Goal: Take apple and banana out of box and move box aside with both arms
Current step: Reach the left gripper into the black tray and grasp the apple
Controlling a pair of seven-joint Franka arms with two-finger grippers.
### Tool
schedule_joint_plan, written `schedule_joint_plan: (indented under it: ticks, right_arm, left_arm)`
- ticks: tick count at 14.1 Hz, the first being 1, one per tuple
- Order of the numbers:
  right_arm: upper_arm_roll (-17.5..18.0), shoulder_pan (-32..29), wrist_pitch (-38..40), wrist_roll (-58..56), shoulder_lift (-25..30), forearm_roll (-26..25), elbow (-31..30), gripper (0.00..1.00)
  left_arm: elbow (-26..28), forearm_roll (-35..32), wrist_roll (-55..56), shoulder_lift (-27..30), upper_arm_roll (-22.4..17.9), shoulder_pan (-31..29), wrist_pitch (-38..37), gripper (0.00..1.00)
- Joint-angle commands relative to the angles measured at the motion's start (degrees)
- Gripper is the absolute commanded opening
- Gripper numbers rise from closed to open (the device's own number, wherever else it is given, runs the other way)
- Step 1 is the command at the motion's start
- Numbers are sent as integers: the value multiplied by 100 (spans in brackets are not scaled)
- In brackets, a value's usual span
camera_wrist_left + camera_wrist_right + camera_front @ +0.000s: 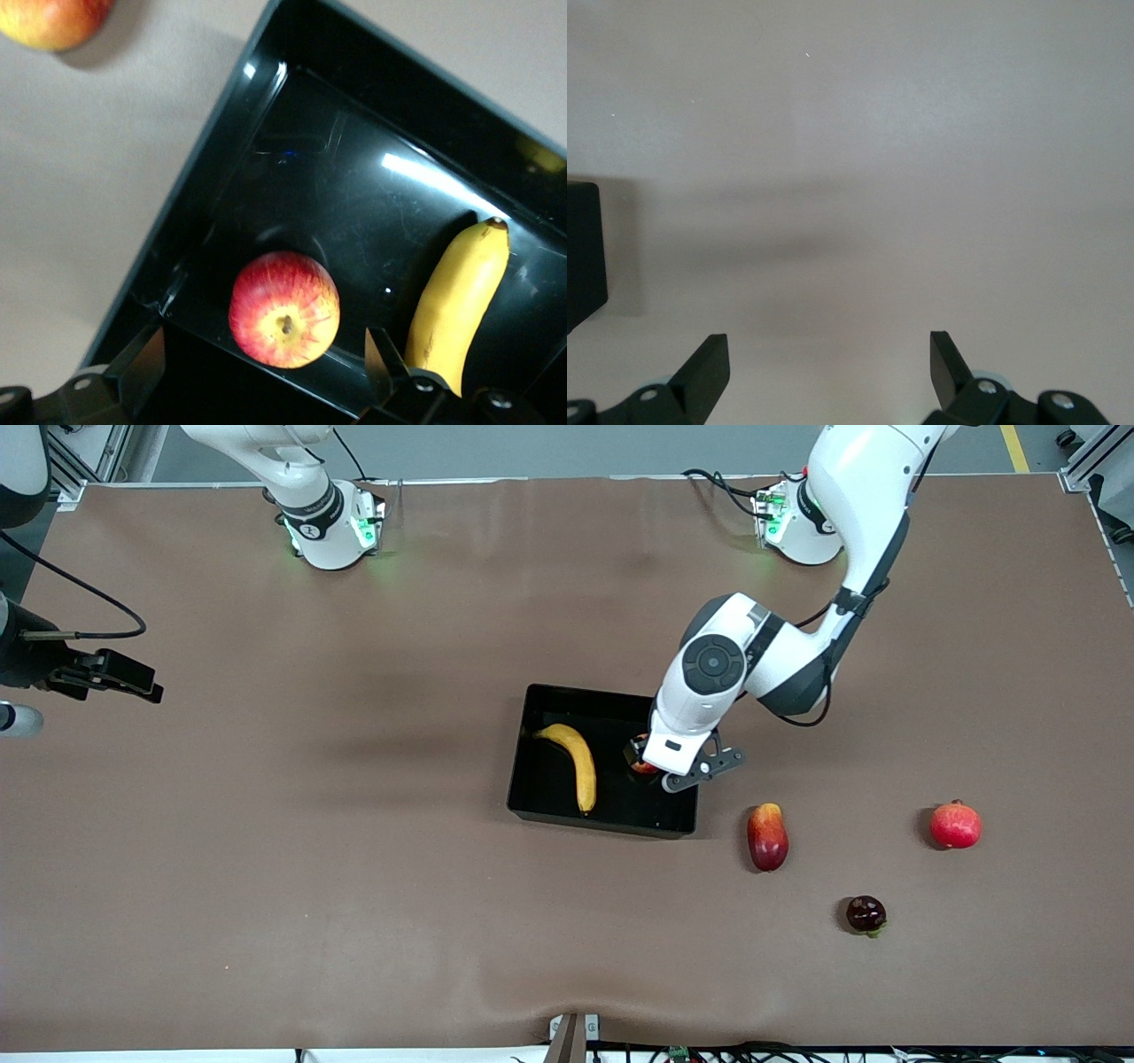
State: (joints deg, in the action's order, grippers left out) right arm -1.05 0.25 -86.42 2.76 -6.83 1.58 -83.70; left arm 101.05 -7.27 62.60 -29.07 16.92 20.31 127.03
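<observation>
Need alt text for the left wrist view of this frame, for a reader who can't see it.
An apple lies in the black tray between the open fingers of the left gripper, which is not touching it. A banana lies in the tray beside the apple. Part of another red-yellow fruit sits on the brown table outside the tray.

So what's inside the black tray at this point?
The black tray holds the banana and the apple, lying apart on its floor. The left gripper hangs open over the apple, hiding most of it from the front view. The right gripper waits open over bare table.
</observation>
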Motion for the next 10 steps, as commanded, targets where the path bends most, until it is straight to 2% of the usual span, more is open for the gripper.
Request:
schedule_joint_plan:
  ticks: [1, 10]
  right_arm:
    - [-1, 45, 20, -38, -12, 44, 29, 100]
    - [-1, 98, 20, -38, -73, 44, 20, 100]
  left_arm:
    - [-77, -571, 699, -273, -13, 140, 59, 100]
    - [-147, -732, 1141, -880, -22, 272, 639, 100]
